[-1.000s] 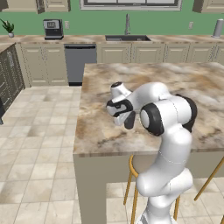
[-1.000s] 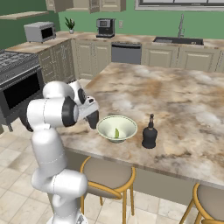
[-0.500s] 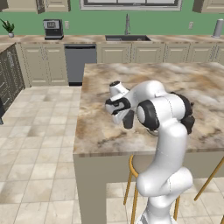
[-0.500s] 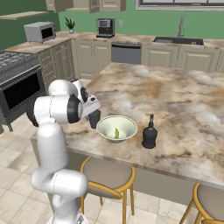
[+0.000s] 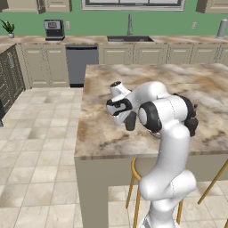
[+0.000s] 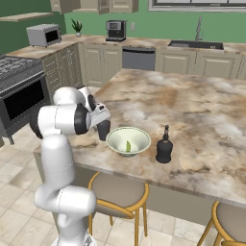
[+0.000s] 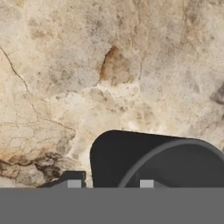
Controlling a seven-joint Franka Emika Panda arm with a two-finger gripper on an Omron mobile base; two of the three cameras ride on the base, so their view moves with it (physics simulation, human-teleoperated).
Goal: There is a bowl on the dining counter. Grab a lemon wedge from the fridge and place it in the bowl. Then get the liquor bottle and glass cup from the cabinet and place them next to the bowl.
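Since the cup (image 6: 104,130) belongs next to the bowl (image 6: 128,141), we have it upright on the counter (image 6: 202,115) just beside it; whether our gripper (image 5: 128,116) grips it, we cannot tell.

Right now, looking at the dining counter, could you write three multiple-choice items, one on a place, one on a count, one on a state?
1. Where is the glass cup?
A. beside the bowl, on the side away from the liquor bottle
B. inside the bowl
C. behind the bottle

2. How many lemon wedges lie in the bowl?
A. none
B. one
C. three

3. How does the bottle stand?
A. on its side
B. upside down
C. upright

Answers: 1 A, the cup and the bottle flank the bowl; 2 B, one yellow-green sliver shows inside; 3 C, its neck points up.
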